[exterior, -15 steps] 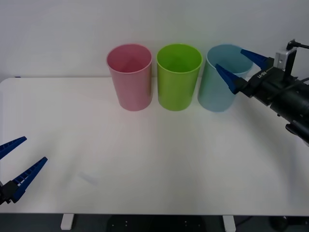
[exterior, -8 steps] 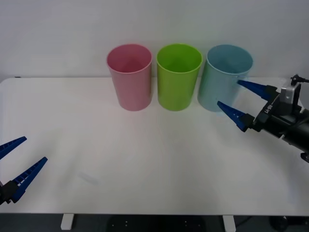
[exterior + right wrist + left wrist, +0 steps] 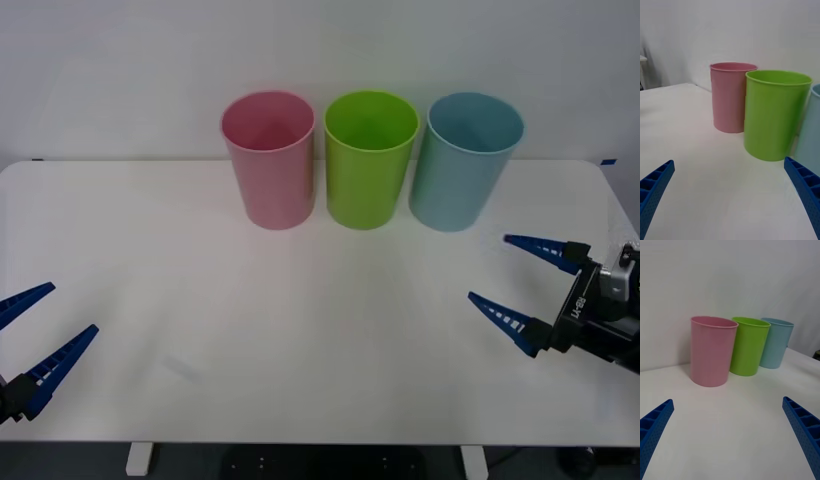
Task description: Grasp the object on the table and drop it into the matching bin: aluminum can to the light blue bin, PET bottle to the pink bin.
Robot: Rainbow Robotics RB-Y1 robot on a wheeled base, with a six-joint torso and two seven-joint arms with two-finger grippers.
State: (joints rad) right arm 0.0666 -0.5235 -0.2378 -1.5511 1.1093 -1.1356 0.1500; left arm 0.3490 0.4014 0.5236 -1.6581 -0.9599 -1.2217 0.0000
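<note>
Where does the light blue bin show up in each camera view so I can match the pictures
Front view: the blue bin is the right end of the row at the table's far edge.
Right wrist view: just its wall at the picture's edge, beside the green bin.
Left wrist view: farthest of the three.
Shared landmark: the green bin, always beside it.

Bright, even, diffuse room light, seemingly from overhead; no hard shadows. White table (image 3: 300, 300) nearly washed out, faint grey smudge near front left. 3 bins cast soft, short shadows at bases; pink bin (image 3: 268, 160) interior darker than its rim. Front view sharp. Both wrist views softer, slightly hazy; blue fingers (image 3: 655, 187) at bottom corners sharp, their dotted texture visible.
</note>
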